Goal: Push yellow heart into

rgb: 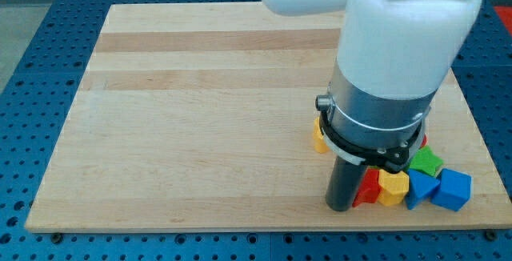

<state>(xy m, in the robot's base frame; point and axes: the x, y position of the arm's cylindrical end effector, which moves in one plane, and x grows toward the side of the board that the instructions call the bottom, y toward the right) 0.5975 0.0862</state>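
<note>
Right, no jaws, just rod; tip [339,207] touching red block [368,189] at its 9 o'clock. Yellow hexagon [392,187] just beyond, 3 o'clock, clustered with blue blocks [436,189], green block [426,162]. Push slowly; goal unstated.

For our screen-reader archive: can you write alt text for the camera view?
A white robot arm's dark rod touches down at the lower right of a wooden board, beside a tight cluster of red, yellow, blue and green blocks, partly hidden by the arm.
</note>
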